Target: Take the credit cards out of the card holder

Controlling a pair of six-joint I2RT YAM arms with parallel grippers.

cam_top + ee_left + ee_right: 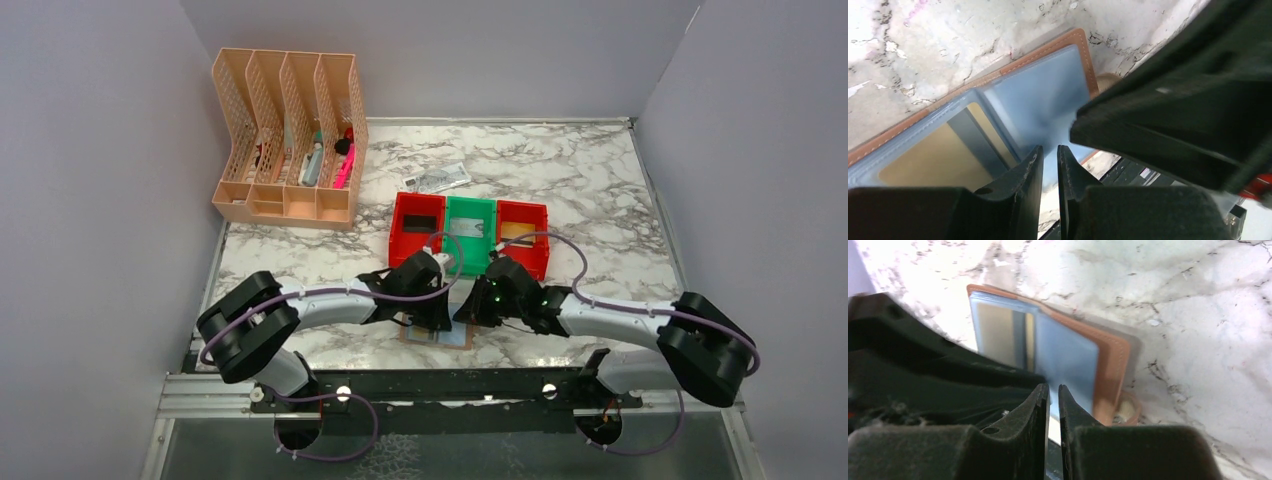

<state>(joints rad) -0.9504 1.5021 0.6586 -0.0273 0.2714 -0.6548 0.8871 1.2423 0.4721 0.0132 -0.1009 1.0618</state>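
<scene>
1. My left jaws and right jaws are clenched to slits, with nothing visibly gripped.
2. Beneath them, lower centre, the open tan-brown bifold card holder (pixel 440 338) lies on the marble surface (pixel 600 190), one gold-toned plastic card (pixel 918 167) inside.
3. Farther up, the red and green plastic bins (pixel 470 203) apparently hold other cards (pixel 517 230), so the task looks partly done.

Card holder (pixel 440 338) lies before bins (pixel 470 203) (near edge).

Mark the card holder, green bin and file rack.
card holder (pixel 1048 95): left wrist view, pale blue inner panel.
green bin (pixel 471 202): top external view, far wall.
file rack (pixel 262 100): top external view, mesh divider.
</scene>
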